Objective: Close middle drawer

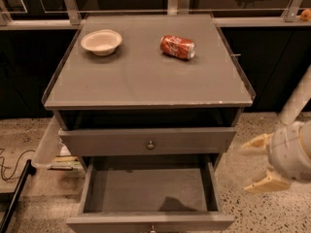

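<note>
The bowl (101,41) is sitting on the table (146,84) toward 10 o'clock of its top. The can (178,47) is lying on its side toward 1 o'clock, well apart from the bowl and at its 3 o'clock. Beneath the top, the upper drawer (194,141) is standing slightly out. Under it, the middle drawer (146,191) is sticking far out toward 6 o'clock. The gripper (260,163) is hanging at 3 o'clock from the middle drawer, apart from it, its fingers (255,144) spread and pointing toward 9 o'clock.
</note>
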Motion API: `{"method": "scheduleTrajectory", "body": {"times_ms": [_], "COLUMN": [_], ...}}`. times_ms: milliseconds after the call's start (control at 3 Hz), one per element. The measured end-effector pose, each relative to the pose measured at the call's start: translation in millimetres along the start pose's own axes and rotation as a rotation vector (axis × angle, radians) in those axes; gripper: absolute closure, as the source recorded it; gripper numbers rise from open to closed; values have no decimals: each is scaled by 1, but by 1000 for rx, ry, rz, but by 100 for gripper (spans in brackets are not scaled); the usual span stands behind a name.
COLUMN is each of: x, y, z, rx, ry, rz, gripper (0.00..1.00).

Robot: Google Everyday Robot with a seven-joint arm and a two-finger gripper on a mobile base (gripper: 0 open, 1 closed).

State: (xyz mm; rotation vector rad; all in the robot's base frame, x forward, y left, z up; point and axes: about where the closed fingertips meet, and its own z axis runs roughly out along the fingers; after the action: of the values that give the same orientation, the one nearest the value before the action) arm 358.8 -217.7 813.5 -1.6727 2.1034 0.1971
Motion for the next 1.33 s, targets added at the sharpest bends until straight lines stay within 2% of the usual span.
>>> {"method": "scheduleTrajectory", "body": {"times_ms": [333,667,1000,1333], "x": [34,36,36,45], "y": [20,19,19,21], "z": [57,60,61,82], "rx": [-15,-4,-5,-20], "ry": [-29,-26,-26,-31], "rz": [69,72,73,101], "gripper": [66,89,100,100]}}
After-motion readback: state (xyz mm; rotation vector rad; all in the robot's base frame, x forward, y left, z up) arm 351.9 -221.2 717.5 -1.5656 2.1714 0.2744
